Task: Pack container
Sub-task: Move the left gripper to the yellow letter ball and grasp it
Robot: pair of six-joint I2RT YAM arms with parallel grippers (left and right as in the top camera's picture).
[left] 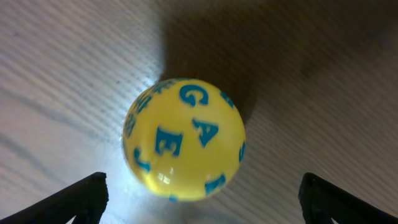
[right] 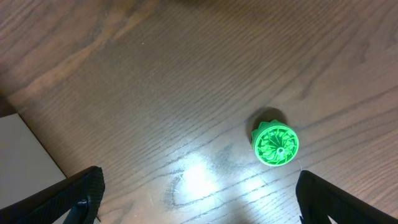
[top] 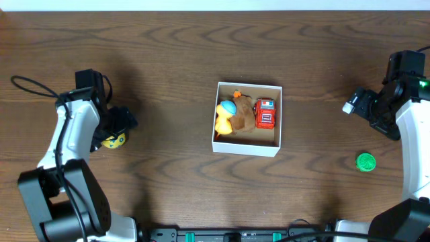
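The container [top: 246, 148] is a small square box with white walls and a tan inside, at the table's middle. It holds a red toy truck [top: 266, 113], a brown plush [top: 244, 117] and a yellow and blue toy [top: 226, 115]. A yellow ball with blue letters [left: 183, 138] lies on the table at the left [top: 113, 140]. My left gripper [left: 202, 199] is open right above the ball, a finger on either side, not touching it. A green round toy [right: 276, 145] lies at the right [top: 365, 162]. My right gripper [right: 199, 199] is open and empty, above the table beside the green toy.
The wooden table runs to a pale edge at the top of the overhead view [top: 215, 4]. A pale flat surface [right: 25, 162] shows at the lower left of the right wrist view. A black cable [top: 30, 87] loops by the left arm.
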